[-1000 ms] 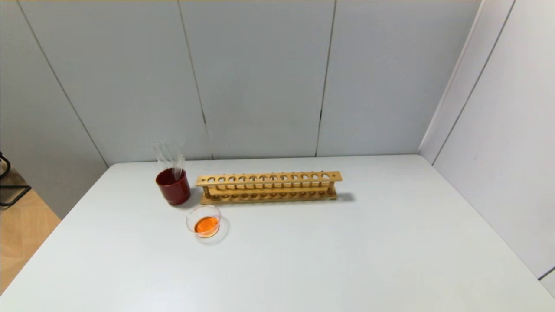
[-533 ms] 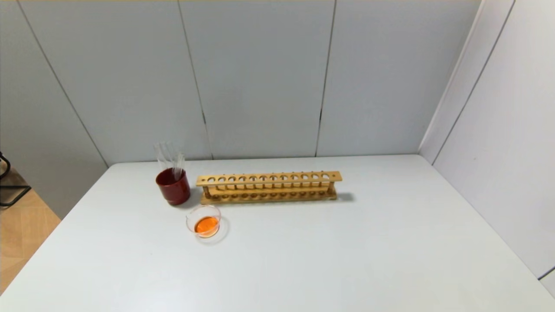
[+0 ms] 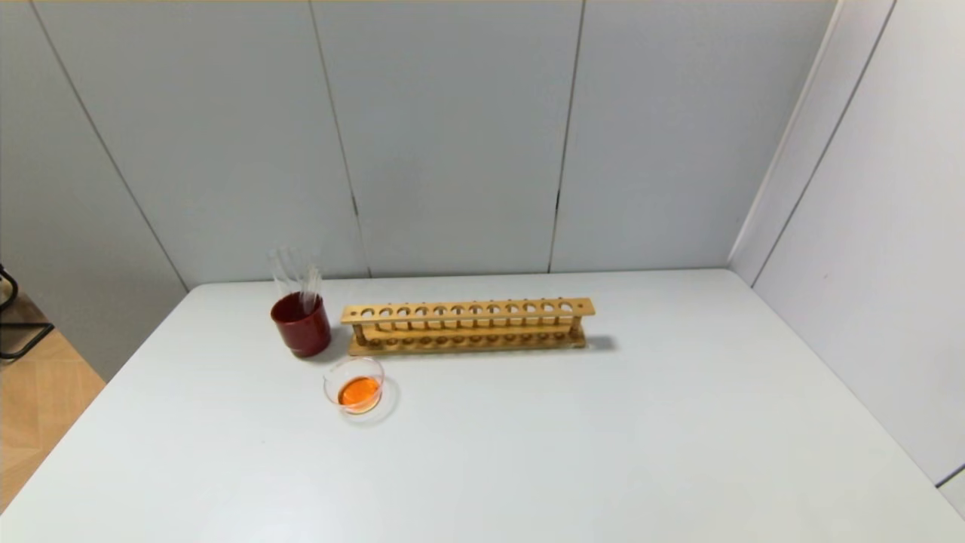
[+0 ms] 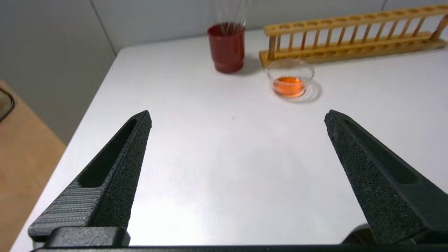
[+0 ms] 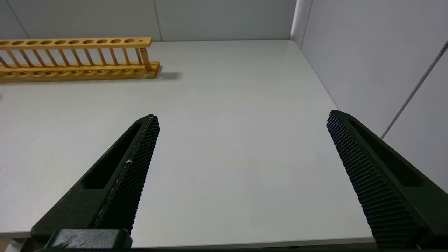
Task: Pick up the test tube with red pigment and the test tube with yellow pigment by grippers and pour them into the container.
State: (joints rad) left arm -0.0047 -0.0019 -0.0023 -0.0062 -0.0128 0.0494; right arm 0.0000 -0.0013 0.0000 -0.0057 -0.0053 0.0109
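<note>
The container is a small clear glass dish holding orange liquid, on the white table in front of the dark red cup; it also shows in the left wrist view. No tube with red or yellow liquid shows. Colourless clear tubes stand in the cup. My left gripper is open and empty, over the table's near left part, well short of the dish. My right gripper is open and empty, over the near right part. Neither gripper shows in the head view.
A dark red cup stands at the back left. A long wooden tube rack, with no tubes in it, stands to its right, also in the right wrist view. Walls close the back and right. The table's left edge drops to a wooden floor.
</note>
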